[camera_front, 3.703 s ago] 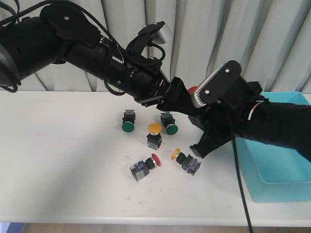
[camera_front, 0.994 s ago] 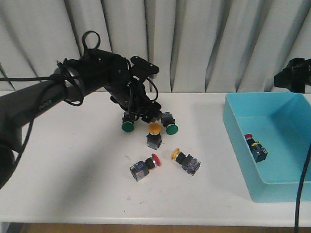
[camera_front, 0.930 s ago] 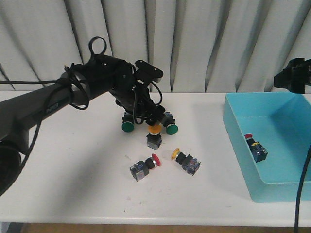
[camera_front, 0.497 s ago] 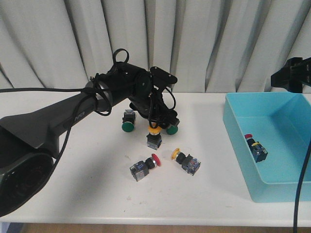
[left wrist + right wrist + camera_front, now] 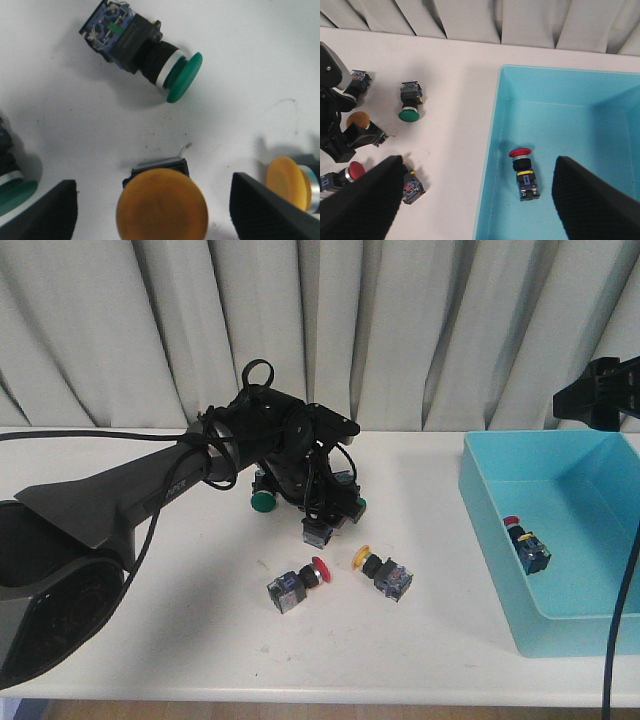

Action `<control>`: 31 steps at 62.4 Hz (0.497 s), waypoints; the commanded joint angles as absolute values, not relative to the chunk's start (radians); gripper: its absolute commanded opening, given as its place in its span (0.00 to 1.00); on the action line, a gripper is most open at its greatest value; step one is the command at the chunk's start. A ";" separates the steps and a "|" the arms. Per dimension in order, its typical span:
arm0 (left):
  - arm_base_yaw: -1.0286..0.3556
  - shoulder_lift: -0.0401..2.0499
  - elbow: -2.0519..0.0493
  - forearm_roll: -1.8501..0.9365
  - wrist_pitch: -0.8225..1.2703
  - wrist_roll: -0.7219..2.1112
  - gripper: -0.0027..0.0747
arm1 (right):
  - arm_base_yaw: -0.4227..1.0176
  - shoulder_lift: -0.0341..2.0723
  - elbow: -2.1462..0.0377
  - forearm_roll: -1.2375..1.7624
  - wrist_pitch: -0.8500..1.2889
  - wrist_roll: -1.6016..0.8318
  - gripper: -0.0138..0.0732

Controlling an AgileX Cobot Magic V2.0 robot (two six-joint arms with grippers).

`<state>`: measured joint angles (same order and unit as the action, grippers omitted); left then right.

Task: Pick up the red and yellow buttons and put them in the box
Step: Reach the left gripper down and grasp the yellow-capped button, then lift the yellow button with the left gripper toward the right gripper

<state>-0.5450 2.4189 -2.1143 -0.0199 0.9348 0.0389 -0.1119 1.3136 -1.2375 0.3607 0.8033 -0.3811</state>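
My left gripper (image 5: 152, 200) is open and straddles an upright yellow button (image 5: 161, 206); its cap sits between the two fingers with a gap on each side. In the front view this gripper (image 5: 322, 508) hides the cap and only the black body (image 5: 318, 532) shows. A second yellow button (image 5: 380, 571) and a red button (image 5: 300, 583) lie on their sides nearer the front. The turquoise box (image 5: 478, 502) stands at the right with one red button (image 5: 526, 542) lying in it. My right gripper (image 5: 476, 167) is open and empty high above the box.
Two green buttons lie by the left gripper, one to its left (image 5: 263, 498) and one to its right (image 5: 351, 502), partly hidden. The left wrist view shows one green button (image 5: 145, 47) lying beyond the fingers. A grey curtain hangs behind the white table (image 5: 150, 620).
My left arm has swung left and come down over the upright yellow button. The right arm has left the table's middle and is now over the box, where a red button lies.
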 commanded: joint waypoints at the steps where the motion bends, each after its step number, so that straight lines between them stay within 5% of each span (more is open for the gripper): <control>1: -0.544 2.349 -2.144 -0.023 0.908 0.008 0.75 | -0.114 1.284 -1.265 0.388 0.758 -0.391 0.83; 10: -0.544 2.349 -2.144 -0.022 0.922 0.007 0.61 | -0.114 1.284 -1.265 0.402 0.763 -0.393 0.83; 31: -0.544 2.333 -2.146 -0.021 0.901 0.022 0.02 | -0.114 1.284 -1.265 0.429 0.780 -0.485 0.83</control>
<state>-0.5450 2.4189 -2.1143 -0.0199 0.9406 0.0209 -0.1119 1.3136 -1.2375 0.3860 0.8209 -0.4173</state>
